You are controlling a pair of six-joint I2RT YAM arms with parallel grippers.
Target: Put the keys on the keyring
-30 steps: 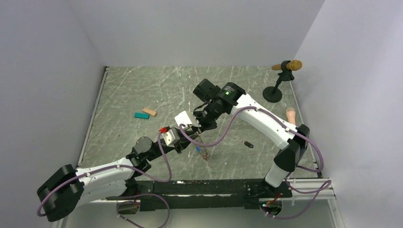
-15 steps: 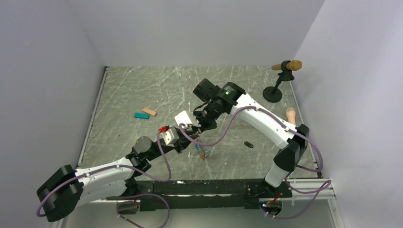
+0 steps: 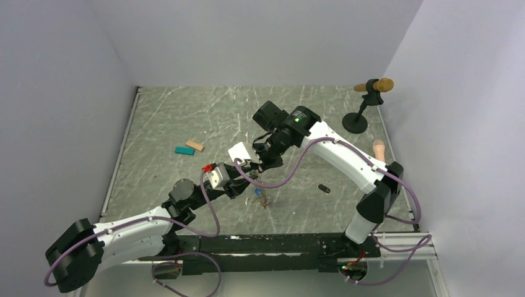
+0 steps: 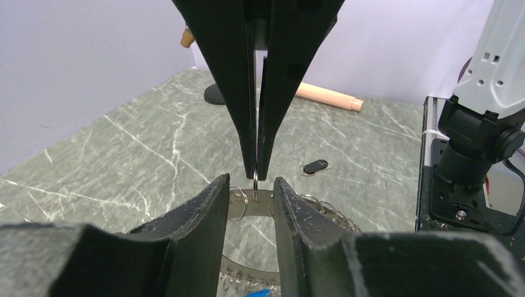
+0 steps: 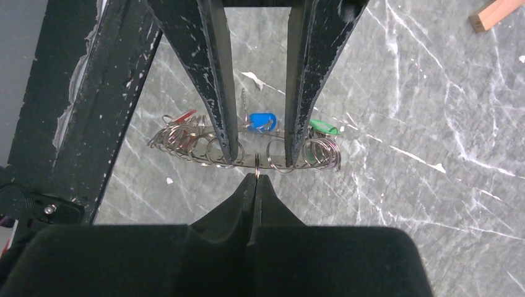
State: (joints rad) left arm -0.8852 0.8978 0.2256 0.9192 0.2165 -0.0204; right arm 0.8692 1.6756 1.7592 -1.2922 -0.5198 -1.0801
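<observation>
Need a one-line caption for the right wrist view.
Right gripper, shut, pinches the keyring between the left gripper's open fingers; blue, green, red keys beyond.

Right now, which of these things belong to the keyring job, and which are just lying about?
Job: keyring, blue key, green key, red key, black key loose on the table.
Lying about: teal block, tan block, black stand, wooden peg.

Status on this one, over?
Right gripper shut on a small loop of the keyring. Left gripper open, straddling it. Black key loose, apart. Nothing in the way.
</observation>
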